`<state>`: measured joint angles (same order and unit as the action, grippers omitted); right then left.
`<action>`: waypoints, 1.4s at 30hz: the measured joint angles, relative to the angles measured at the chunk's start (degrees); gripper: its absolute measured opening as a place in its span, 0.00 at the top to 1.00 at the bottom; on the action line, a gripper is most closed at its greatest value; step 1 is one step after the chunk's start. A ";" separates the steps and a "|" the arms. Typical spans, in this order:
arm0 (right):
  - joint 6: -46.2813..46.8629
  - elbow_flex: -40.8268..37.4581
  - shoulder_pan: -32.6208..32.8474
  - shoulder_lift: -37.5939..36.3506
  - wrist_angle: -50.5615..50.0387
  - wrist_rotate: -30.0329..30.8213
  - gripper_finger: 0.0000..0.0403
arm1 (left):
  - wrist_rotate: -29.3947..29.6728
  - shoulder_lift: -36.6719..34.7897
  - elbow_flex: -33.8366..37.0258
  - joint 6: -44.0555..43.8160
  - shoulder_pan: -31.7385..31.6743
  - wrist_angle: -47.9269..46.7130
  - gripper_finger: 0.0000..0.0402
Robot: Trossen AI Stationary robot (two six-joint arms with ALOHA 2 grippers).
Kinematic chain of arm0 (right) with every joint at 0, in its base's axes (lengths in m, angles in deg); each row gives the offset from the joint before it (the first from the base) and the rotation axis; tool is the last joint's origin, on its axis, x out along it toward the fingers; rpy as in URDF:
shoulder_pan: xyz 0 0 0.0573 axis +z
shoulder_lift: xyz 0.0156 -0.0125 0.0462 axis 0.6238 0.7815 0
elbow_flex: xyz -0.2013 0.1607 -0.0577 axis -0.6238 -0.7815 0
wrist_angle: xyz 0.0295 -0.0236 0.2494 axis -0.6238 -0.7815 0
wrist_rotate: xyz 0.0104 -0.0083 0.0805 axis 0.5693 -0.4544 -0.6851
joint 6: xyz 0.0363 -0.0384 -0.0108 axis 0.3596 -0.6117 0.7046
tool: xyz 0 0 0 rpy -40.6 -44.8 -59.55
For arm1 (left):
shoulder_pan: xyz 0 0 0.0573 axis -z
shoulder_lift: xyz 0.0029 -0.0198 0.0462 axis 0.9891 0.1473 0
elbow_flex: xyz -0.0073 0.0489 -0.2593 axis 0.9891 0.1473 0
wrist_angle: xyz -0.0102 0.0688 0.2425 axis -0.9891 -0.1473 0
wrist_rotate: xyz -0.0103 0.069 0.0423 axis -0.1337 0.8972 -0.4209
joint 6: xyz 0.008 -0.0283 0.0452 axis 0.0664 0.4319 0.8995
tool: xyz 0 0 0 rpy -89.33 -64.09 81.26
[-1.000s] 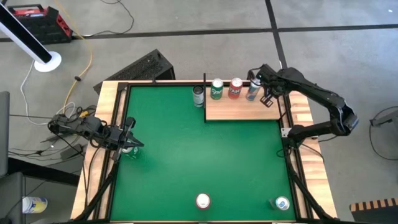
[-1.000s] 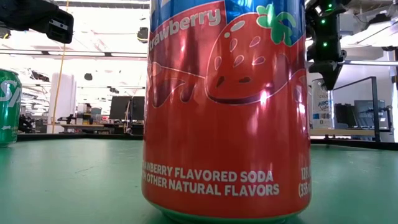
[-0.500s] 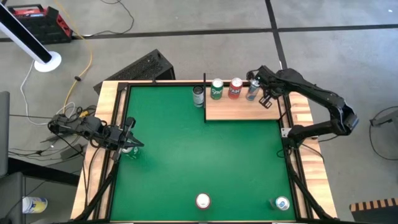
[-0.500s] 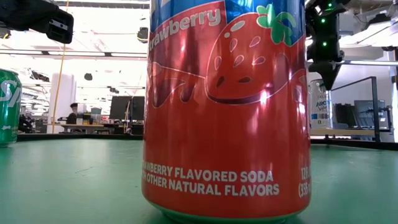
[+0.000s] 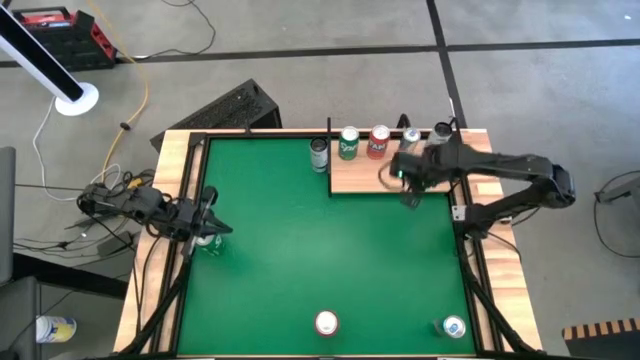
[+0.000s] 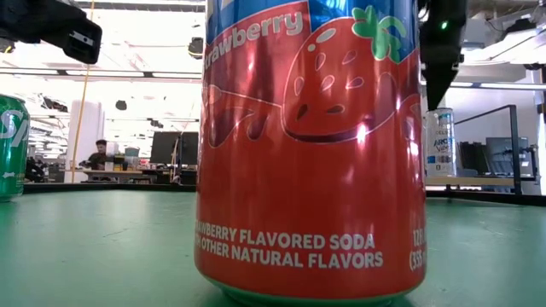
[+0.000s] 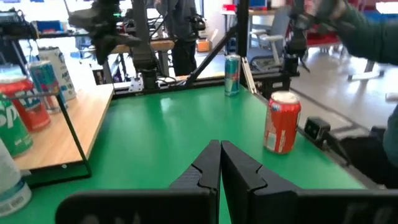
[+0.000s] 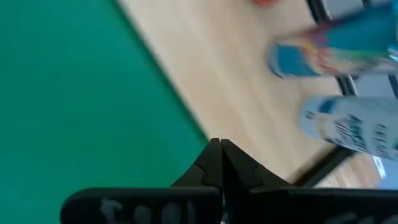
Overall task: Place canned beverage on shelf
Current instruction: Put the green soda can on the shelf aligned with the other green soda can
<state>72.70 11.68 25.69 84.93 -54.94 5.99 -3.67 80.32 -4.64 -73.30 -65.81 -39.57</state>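
Note:
The shelf [image 5: 385, 175] is a light-brown wooden panel at the table's far right. On it stand a green can [image 5: 348, 142], a red can [image 5: 378, 140], a blue-and-silver can [image 5: 410, 138] and a white-and-grey can. My right gripper [image 5: 407, 196] hangs over the shelf's near edge, shut and empty; its wrist view [image 8: 219, 155] shows the wood and two cans [image 8: 336, 50] beyond. My left gripper [image 5: 213, 232] waits at the table's left edge, shut and empty [image 7: 219, 163], beside a green can [image 5: 209, 245].
A grey can [image 5: 319, 153] stands on the green table by the shelf's left end. A red strawberry soda can [image 5: 326, 323] and a blue-topped can [image 5: 453, 327] stand near the table's near edge. The strawberry can [image 6: 311, 145] fills the low view.
My right gripper has drawn away from the white-and-grey can at the shelf's far right, going toward the table's near edge and a little left, to the shelf's near edge. The can stays standing on the shelf.

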 joint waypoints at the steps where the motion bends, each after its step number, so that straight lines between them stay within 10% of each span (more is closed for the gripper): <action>1: 1.83 0.00 2.93 0.00 0.28 0.02 0.95 | 0.25 0.10 0.01 -1.19 0.01 0.63 1.00; 8: 11.66 0.00 19.96 0.00 6.66 0.09 0.95 | -0.06 9.07 -4.11 -7.33 0.01 3.85 1.00; 20: 15.42 0.00 27.95 0.00 11.67 0.52 0.95 | 11.79 35.37 -39.40 -31.15 0.01 -45.84 0.95; 42: 12.95 0.00 27.89 0.02 11.80 3.63 0.94 | -0.88 55.71 -41.93 -60.63 -0.04 -64.77 0.22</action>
<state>85.66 11.68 53.58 84.95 -43.14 9.62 -4.55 136.03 -46.57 -133.92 -65.85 -104.34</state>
